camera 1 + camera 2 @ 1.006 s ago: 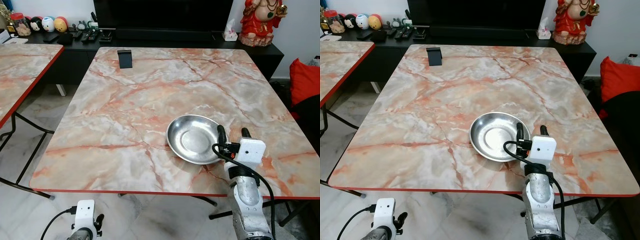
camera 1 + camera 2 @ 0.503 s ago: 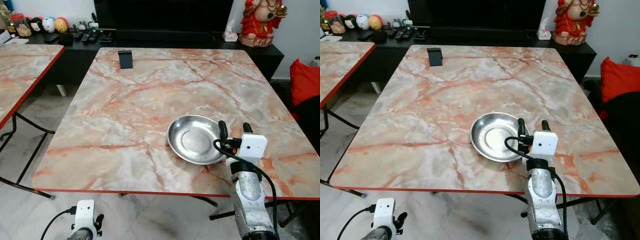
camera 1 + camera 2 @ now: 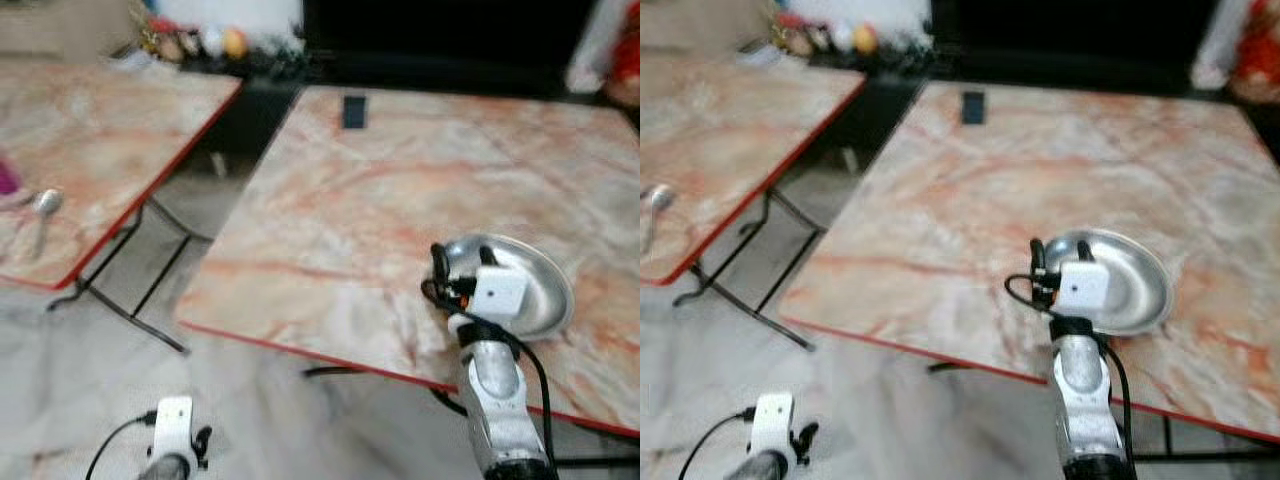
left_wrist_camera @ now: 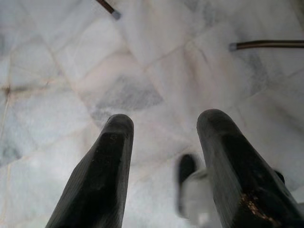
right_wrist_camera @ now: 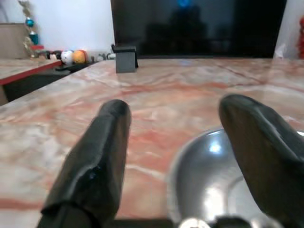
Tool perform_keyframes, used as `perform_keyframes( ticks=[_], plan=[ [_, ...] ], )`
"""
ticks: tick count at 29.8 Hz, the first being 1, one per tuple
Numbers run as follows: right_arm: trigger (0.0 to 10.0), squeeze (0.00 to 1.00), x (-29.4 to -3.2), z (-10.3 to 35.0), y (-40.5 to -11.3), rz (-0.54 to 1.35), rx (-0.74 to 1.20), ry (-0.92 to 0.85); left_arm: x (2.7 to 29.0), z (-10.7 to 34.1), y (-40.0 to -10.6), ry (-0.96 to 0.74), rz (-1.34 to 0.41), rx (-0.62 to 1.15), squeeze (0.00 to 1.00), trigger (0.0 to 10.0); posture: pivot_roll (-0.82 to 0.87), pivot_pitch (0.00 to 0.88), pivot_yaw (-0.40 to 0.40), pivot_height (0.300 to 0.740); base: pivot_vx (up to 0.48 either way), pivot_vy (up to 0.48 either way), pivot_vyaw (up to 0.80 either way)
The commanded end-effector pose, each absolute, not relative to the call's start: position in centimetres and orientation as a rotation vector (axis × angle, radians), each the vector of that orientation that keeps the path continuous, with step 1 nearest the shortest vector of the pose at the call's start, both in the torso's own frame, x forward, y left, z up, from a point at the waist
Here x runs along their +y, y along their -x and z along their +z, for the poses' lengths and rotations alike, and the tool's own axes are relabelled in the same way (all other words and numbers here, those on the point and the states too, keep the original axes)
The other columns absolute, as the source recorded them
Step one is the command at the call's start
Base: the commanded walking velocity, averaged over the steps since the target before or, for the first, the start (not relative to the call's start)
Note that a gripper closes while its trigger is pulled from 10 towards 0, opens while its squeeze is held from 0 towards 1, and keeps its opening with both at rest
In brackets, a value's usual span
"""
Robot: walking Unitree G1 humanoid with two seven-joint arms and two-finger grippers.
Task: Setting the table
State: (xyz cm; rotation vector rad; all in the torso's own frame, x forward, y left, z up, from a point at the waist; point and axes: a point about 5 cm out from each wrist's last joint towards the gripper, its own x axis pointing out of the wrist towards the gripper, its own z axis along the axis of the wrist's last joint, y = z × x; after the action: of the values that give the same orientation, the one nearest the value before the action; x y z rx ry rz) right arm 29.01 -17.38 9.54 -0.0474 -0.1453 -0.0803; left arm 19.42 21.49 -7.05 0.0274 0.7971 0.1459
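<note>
Marble table (image 3: pixel 330 200), steel plate (image 3: pixel 530 285) at its near right edge.
Your right gripper (image 5: pixel 187 156) is spread wide at the plate's near-left rim, holding nothing; left gripper (image 4: pixel 166 166), also open, hangs over floor. Spoon (image 3: pixel 42 210) waits on the left table (image 3: pixel 110 130): steady the blurred view before reaching.

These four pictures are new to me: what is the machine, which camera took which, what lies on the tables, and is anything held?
It is a humanoid robot with two silver arms, each ending in two black fingers. Two blurred pictures come from its head, looking down; the other two come from wrist cameras looking along the fingers. The right gripper is open at the near rim of a metal bowl on the marble-patterned table, holding nothing. A small dark object stands at the table's far side. The left gripper hangs open over the tiled floor. On a second table to the left lies a spoon.
</note>
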Motion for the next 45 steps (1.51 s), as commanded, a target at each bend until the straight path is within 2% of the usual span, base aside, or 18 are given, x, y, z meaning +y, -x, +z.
perform_keyframes(
  ticks=[1,45],
  plan=[
    [10.0,0.0,-17.0,9.7,-29.3,-0.073,-0.148,0.029,22.0,-6.9,-19.6,-0.031,0.158,0.797,0.0,10.0,-0.07,0.016,-0.008,0.74,0.0,0.289,0.0],
    [10.0,0.0,-15.4,9.3,-29.8,0.0,-0.151,0.051,21.9,-6.9,-19.5,-0.021,0.155,0.794,0.0,10.0,-0.07,0.004,-0.016,0.74,0.0,0.288,0.0]
  ],
)
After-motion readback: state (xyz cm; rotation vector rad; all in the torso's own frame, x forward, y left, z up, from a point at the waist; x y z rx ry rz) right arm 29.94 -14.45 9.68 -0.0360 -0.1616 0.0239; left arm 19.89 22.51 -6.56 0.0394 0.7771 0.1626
